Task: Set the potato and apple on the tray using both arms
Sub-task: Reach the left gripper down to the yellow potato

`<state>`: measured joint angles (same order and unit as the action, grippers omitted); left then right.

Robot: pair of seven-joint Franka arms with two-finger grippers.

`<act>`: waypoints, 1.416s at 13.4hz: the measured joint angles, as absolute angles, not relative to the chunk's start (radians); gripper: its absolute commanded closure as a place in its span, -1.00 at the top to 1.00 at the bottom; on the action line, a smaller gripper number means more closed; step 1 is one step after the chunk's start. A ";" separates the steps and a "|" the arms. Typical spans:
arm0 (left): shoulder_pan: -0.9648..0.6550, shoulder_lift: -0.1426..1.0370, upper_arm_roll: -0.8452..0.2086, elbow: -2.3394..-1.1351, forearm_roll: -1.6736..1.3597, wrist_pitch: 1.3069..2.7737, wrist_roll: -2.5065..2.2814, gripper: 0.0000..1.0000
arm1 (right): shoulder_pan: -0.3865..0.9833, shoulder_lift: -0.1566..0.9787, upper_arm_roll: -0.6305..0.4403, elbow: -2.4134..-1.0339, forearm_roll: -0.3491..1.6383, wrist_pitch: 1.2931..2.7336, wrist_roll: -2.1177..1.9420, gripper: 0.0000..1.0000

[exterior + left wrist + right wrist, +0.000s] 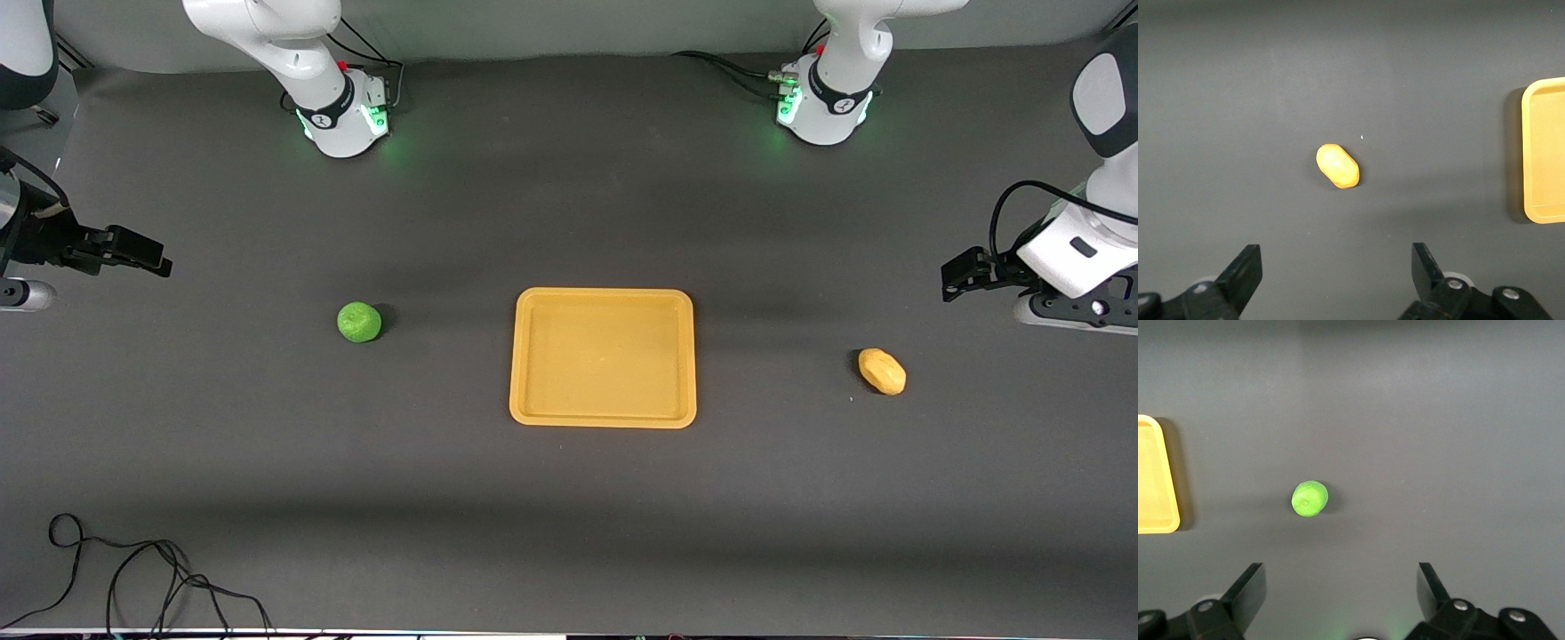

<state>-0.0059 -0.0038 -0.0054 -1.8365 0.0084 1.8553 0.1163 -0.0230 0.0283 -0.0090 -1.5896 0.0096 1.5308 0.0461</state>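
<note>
Left wrist view, potato point(1337, 166) off open fingers point(1245, 273), tray point(1545, 153) empty

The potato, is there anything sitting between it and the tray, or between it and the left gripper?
Nothing visible. Only bare table lies between the potato and the tray. The left gripper hangs over the table at the left arm's end, fingers spread wide, with an unobstructed way down to the potato.

Tray point(603, 418) lies mid-table. Apple point(359, 322) sits on table toward right arm's end, well apart from tray. Potato point(882, 371) sits toward left arm's end, well apart from tray, slightly nearer front cam than apple. Nothing on tray.
</note>
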 measured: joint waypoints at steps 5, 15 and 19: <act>-0.006 -0.002 -0.004 -1.837 0.009 1.856 0.116 1.00 | -0.022 0.029 -0.009 -1.584 0.010 1.528 0.046 1.00; 0.025 0.291 0.007 -1.892 0.012 2.173 0.134 1.00 | -0.022 0.033 -0.009 -1.584 0.010 1.527 0.046 1.00; 0.026 0.499 0.007 -1.889 0.009 2.322 0.135 1.00 | -0.022 0.034 -0.009 -1.584 0.010 1.526 0.046 1.00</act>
